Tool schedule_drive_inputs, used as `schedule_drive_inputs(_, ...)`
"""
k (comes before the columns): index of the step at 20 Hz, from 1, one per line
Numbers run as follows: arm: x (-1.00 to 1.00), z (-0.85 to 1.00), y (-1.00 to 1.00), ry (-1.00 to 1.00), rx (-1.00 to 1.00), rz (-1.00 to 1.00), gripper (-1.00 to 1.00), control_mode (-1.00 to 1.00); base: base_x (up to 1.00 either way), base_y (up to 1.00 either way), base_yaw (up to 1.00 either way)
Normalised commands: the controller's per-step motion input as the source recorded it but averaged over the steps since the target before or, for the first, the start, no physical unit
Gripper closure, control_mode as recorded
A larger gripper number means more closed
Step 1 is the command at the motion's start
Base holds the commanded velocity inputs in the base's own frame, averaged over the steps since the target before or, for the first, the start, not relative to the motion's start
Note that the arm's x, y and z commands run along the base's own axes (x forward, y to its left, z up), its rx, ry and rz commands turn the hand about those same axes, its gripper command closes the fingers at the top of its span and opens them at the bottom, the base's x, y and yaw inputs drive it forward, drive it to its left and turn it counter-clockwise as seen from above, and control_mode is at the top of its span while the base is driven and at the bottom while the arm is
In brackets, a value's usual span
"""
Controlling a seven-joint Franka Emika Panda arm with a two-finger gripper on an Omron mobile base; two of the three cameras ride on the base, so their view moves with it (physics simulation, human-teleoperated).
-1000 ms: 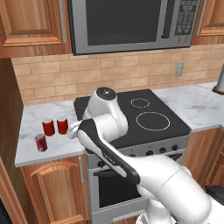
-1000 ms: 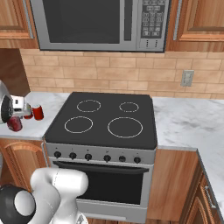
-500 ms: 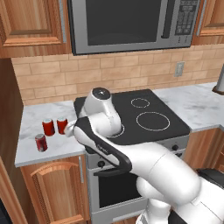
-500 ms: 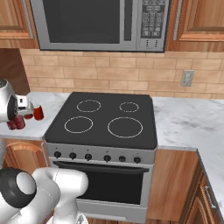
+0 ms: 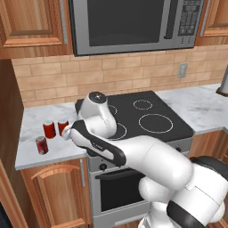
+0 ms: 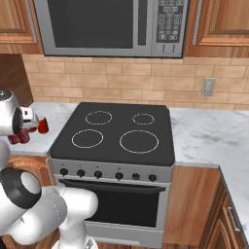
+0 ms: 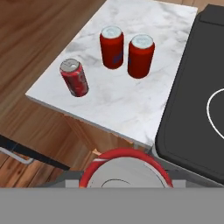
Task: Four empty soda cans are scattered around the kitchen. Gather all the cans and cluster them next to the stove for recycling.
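Hand view: three cans (image 7: 114, 47) stand upper left on the desk (image 7: 113, 100) beside the stove (image 7: 197, 96). A fourth can (image 7: 124, 173), gripped by the hand (image 7: 124, 183), awaits placing.

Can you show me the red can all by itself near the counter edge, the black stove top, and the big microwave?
Small red soda can with silver top (image 7: 74, 78), hand view, its red side.
Black glass stove top (image 6: 116, 131), right base view, bare glass.
Steel microwave (image 5: 129, 20), left base view, dark window.

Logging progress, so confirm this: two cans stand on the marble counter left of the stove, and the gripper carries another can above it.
Wrong count: the hand view shows three soda cans on the counter. The gripper does carry a fourth can.
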Motion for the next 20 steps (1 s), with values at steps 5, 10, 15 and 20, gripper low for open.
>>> schedule_drive_inputs(5,0.24,-0.23,0.23,0.00,-0.02,0.01,1.00,-1.00,0.00,0.00,0.00)
schedule_drive_inputs(10,0.26,-0.21,0.19,0.00,-0.02,0.02,1.00,-1.00,0.00,0.00,0.00)
schedule_drive_inputs(15,0.29,-0.22,0.14,0.00,-0.01,0.02,1.00,-1.00,0.00,0.00,0.00)
schedule_drive_inputs(20,0.29,-0.25,0.21,0.00,-0.02,0.02,1.00,-1.00,0.00,0.00,0.00)
